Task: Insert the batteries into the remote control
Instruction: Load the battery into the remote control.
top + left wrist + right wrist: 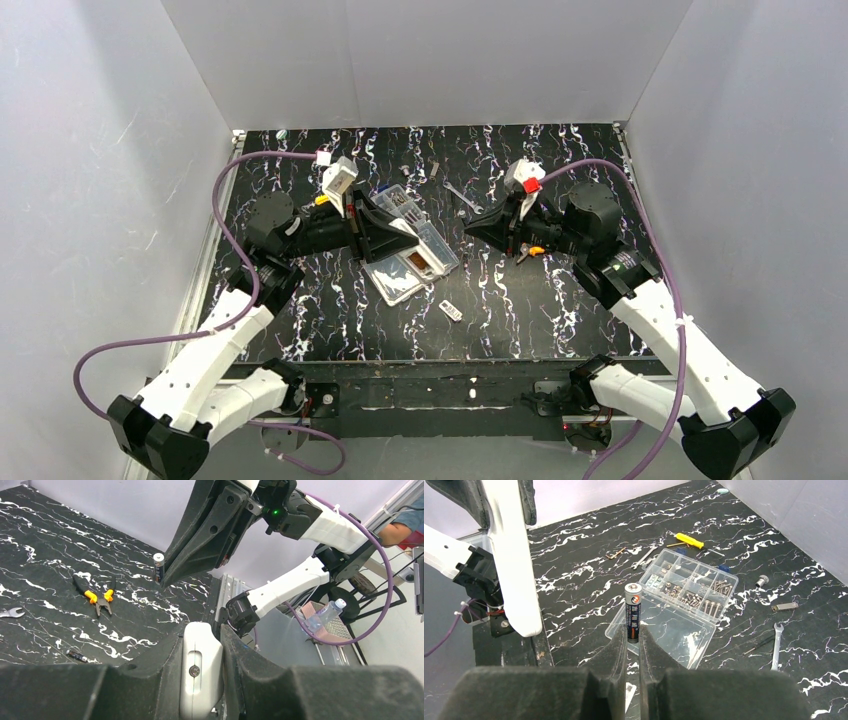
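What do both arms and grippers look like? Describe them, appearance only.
Both the left arm and right arm have white shell links between black joints. A purple cable loops along each. The left gripper and right gripper are black tapering wedges; a red block sits at the right wrist.

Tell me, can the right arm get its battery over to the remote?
Probably yes. The right hand pinches the battery upright, and the left hand holds the remote control up in the air close by. Only open air seems to lie between them; the clear box sits lower down.
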Controlling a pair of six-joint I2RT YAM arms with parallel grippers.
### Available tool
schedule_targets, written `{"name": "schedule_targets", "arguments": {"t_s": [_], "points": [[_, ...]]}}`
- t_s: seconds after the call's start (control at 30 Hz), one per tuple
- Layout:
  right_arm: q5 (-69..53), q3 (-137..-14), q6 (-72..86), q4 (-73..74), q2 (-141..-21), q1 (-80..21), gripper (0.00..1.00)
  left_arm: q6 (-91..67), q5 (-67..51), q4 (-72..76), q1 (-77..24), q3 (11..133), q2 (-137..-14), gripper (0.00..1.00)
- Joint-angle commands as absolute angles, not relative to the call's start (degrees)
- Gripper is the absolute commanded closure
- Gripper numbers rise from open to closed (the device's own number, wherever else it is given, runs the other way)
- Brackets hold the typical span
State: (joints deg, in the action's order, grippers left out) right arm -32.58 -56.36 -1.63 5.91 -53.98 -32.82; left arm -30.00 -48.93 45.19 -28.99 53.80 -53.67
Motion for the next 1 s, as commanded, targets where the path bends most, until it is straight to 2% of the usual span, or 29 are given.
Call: {"name": "schedule_targets", "arguments": {"t_s": [0.0, 0.1, 0.3, 0.4, 0.6, 0.77, 0.97], "points": [[-31.72, -58.47, -3.31, 5.19, -53.56, -33.05, 0.99, -28.36, -52.09, 51.49, -29.09, 54.06, -51.86, 1.0], [-27.74, -59.08, -2.39, 6.14, -53.69, -33.05, 0.99, -27.47, -47.41, 42.82, -29.1, 55.54, -51.69, 1.0], [-19.58, -62.4, 2.94, 12.98, -56.48, -32.98, 0.99, -36.22, -23.78, 21.51, -29.12, 59.15, -51.76, 1.0], [-19.83, -63.52, 3.73, 15.17, -59.85, -32.96, 0.99, -38.29, -19.36, 16.54, -29.09, 60.08, -51.56, 1.0], [-22.08, -68.38, 6.7, 19.88, -64.97, -33.13, 0.99, -43.09, -18.09, 18.55, -29.12, 57.88, -51.12, 1.0], [-9.17, -66.17, 3.88, 18.18, -62.36, -33.75, 0.99, -43.02, -27.48, 29.78, -29.09, 55.28, -52.53, 1.0], [3.6, -56.58, 2.93, 7.9, -52.74, -33.75, 0.99, -41.19, -27.97, 25.77, -29.09, 56.96, -52.47, 1.0]]}}
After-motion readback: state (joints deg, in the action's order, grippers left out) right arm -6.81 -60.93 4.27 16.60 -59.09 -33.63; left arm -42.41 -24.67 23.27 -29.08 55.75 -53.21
